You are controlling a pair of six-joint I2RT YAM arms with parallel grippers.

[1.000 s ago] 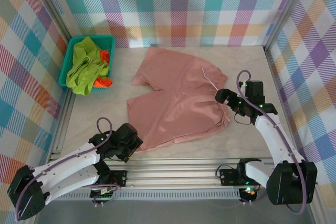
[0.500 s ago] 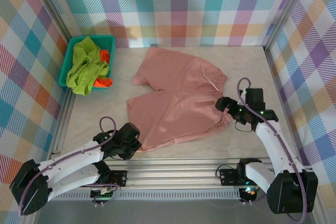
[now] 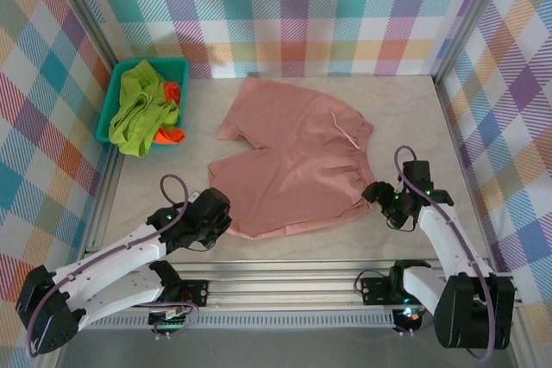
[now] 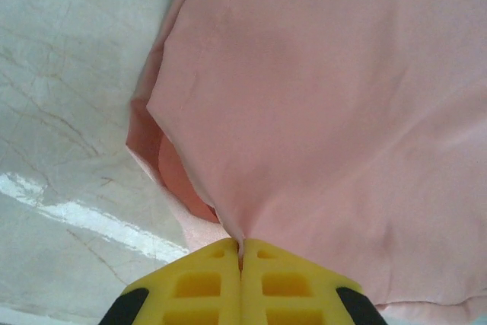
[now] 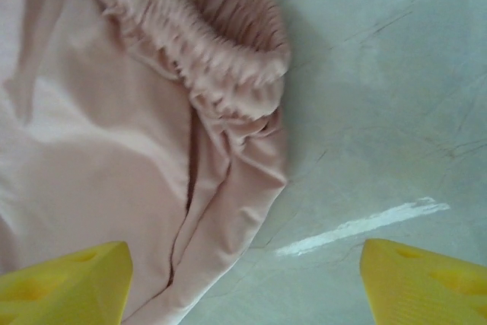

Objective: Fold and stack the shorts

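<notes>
Left end effector (image 3: 226, 223) had its yellow fingers pressed flat together, pinching a thin fold of the pink shorts (image 3: 293, 161) at their 7 o'clock hem corner. From the left wrist, the left end effector (image 4: 240, 253) gripped smooth, matte cloth that rose from the closed tips, with a darker inner layer showing in an opening at 9 o'clock. Right end effector (image 3: 373, 194) sat at the shorts' 4 o'clock edge, by the waistband (image 3: 366, 165). From the right wrist, the right end effector (image 5: 243, 275) was spread wide and held nothing; its left finger lay over the cloth and its right over bare tabletop (image 5: 380, 74), with the gathered, ruffled waistband (image 5: 205, 58) curling at 12 o'clock. The shorts lay spread mid-tabletop (image 3: 414, 109), legs toward 9 o'clock, a white drawstring (image 3: 345, 131) on top. At 10 o'clock a teal basket (image 3: 172, 61) held crumpled green shorts (image 3: 138, 109) and orange shorts (image 3: 171, 134). The tabletop was pale and marbled.
</notes>
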